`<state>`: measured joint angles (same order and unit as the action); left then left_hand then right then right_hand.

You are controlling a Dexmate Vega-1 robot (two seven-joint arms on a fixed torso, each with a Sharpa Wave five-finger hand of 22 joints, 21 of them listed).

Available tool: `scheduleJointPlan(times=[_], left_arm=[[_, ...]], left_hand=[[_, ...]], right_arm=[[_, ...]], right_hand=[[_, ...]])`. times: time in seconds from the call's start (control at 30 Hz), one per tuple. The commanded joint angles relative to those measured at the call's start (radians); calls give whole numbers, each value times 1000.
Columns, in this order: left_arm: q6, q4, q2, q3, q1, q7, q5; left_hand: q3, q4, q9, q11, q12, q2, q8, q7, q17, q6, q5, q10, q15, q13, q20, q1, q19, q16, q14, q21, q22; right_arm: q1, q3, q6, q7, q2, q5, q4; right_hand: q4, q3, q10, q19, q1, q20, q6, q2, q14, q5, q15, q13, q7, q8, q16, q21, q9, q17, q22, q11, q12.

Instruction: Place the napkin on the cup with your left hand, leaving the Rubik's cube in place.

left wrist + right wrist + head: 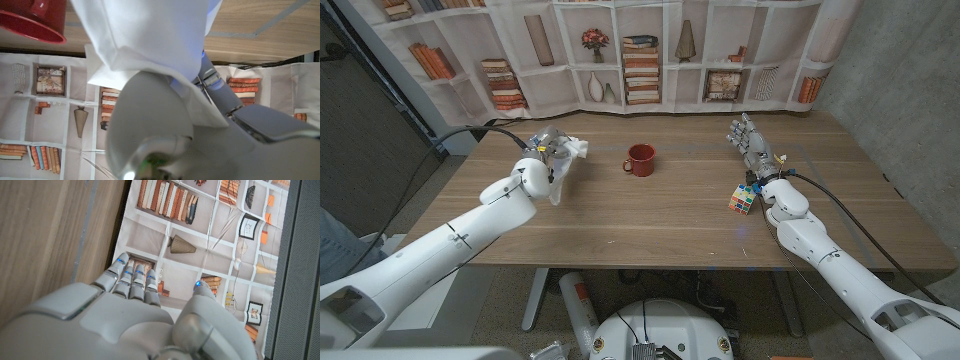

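Observation:
My left hand holds a white napkin lifted off the table, left of the red cup, which stands upright near the table's middle back. In the left wrist view the napkin drapes over my left hand, with the cup's rim at the picture's edge. A Rubik's cube sits on the table on the right, just beside my right wrist. My right hand stands beyond the cube with fingers apart and straight, holding nothing; the right wrist view shows the same hand extended.
The wooden table has free room in front and between the cup and the cube. A bookshelf-print backdrop hangs behind the far edge. Cables run along both arms. A grey wall stands at the right.

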<state>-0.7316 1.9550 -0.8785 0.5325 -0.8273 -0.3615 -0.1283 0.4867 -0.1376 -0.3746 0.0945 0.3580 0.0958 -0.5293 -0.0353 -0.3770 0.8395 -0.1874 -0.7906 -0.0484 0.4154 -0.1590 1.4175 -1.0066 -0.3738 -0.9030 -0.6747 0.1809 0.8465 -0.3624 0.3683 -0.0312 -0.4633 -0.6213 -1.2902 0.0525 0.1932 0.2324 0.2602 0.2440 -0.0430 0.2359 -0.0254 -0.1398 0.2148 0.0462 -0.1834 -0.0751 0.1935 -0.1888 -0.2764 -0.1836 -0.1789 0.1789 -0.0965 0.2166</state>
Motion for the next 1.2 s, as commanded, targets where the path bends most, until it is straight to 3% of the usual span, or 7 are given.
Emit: scheduleJointPlan(times=[0.03, 0.53, 1.2], left_arm=[[106, 17, -40, -27, -38, -24, -28], [290, -31, -43, -61, -73, -79, -91], [403, -70, -41, -93, -78, -49, -136]], left_hand=[[5, 5, -2, 4, -4, 5, -2, 3, -28, 3, -4, -7, -146, 6, -2, -7, 9, -4, -82, -8, 2], [2, 9, 5, 16, -8, 1, -4, 17, -40, 13, 0, -13, -156, 19, -3, -22, 13, -2, -86, -21, 4], [-1, 9, 14, 27, -15, -5, -3, 25, -54, 17, 4, -16, -160, 33, 2, -35, 31, 2, -87, -31, 4]], right_arm=[[5, 2, -2, -3, 0, -4, -3], [0, 0, -4, -6, 3, 0, 4], [-12, -6, -3, -7, 14, 2, 21]], right_hand=[[6, 3, 9, 8, 3, 2, 7, -14, -6, -4, 0, -3, -1, 5, 0, 1, -5, -5, 4, -1, -1], [8, 3, 8, 9, 4, 2, 8, -15, -6, -4, 0, -3, -1, 5, 0, 4, -5, -5, 4, -1, -2], [10, 2, 9, 12, 4, 2, 7, -17, -8, -5, 0, -3, -2, 3, 0, 10, -5, -5, 4, -2, -2]])
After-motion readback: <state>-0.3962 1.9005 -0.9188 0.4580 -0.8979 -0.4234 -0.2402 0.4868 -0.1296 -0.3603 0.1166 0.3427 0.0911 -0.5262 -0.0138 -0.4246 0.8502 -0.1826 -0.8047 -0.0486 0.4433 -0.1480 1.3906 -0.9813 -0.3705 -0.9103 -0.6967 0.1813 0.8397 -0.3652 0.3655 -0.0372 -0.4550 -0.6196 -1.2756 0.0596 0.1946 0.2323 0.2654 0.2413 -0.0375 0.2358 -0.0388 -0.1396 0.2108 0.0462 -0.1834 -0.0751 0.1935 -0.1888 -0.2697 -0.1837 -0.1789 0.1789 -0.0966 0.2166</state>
